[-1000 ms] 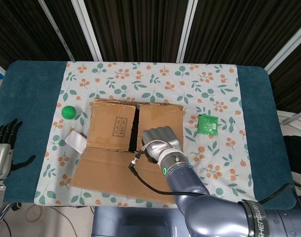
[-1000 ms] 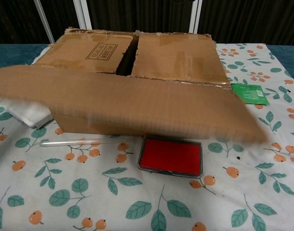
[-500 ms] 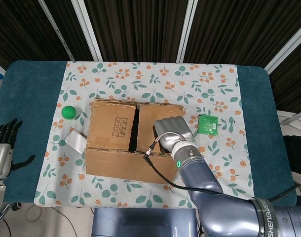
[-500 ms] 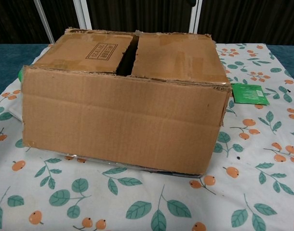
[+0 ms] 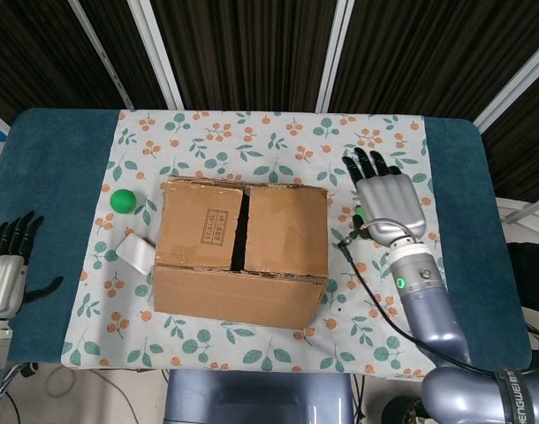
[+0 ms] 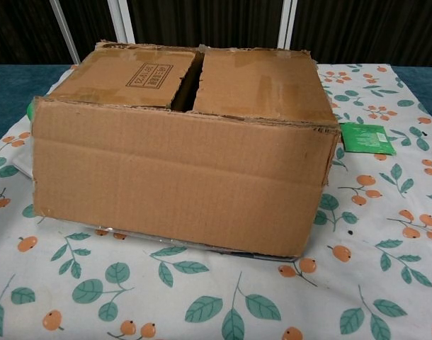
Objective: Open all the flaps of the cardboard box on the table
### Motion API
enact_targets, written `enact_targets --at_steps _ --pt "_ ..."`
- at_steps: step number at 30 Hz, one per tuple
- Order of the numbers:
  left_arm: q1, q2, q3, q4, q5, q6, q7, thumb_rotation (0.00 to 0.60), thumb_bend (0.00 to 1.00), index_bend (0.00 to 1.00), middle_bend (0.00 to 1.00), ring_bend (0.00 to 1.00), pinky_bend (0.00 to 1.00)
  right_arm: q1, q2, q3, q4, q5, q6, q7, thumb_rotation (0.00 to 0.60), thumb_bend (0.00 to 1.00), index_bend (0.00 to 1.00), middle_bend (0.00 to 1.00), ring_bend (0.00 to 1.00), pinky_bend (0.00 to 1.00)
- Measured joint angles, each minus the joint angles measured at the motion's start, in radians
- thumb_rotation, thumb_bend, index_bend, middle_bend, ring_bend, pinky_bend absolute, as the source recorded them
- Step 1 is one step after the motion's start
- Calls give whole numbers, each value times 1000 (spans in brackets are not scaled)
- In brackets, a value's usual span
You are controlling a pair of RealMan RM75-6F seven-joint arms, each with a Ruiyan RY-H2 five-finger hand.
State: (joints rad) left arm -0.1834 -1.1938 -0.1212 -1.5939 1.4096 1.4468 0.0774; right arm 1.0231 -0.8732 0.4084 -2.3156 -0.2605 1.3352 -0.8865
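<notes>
The cardboard box (image 5: 243, 247) stands mid-table on the flowered cloth. Two short flaps (image 5: 203, 225) lie flat on its top with a dark gap between them. The near long flap (image 6: 173, 180) hangs down over the box's front. My right hand (image 5: 389, 201) hovers to the right of the box, fingers spread and holding nothing. My left hand (image 5: 9, 261) stays at the table's left edge, fingers apart and empty. Neither hand shows in the chest view.
A green ball (image 5: 122, 200) and a white object (image 5: 137, 252) lie left of the box. A green packet (image 6: 368, 137) lies to its right, mostly under my right hand in the head view. The teal table (image 5: 53, 168) borders the cloth.
The near long flap swung from lying outward to hanging against the box front. My right hand left the box top, moved right and spread its fingers.
</notes>
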Motion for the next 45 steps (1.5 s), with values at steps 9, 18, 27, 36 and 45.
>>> enact_targets --at_steps 9,18,27,36,45 --pt "-17 16 5 -7 21 -12 52 600 146 0 0 0 0 -368 -98 -316 178 -640 176 265 600 267 0 0 0 231" --pt "-70 70 3 -76 66 -67 121 600 145 0 0 0 0 -598 -226 -452 504 -872 307 528 600 266 0 0 0 231" --pt "-209 199 -41 -236 67 -261 223 600 321 0 0 0 0 -689 -328 -437 724 -955 353 720 600 269 0 0 0 231" --pt "-471 293 -141 -348 -63 -586 355 600 659 4 60 4 111 -738 -402 -377 824 -1001 360 828 600 272 0 0 0 231" --pt "-773 280 -192 -292 -227 -911 455 600 792 107 180 79 167 -762 -403 -337 826 -992 326 867 600 273 0 0 0 231"
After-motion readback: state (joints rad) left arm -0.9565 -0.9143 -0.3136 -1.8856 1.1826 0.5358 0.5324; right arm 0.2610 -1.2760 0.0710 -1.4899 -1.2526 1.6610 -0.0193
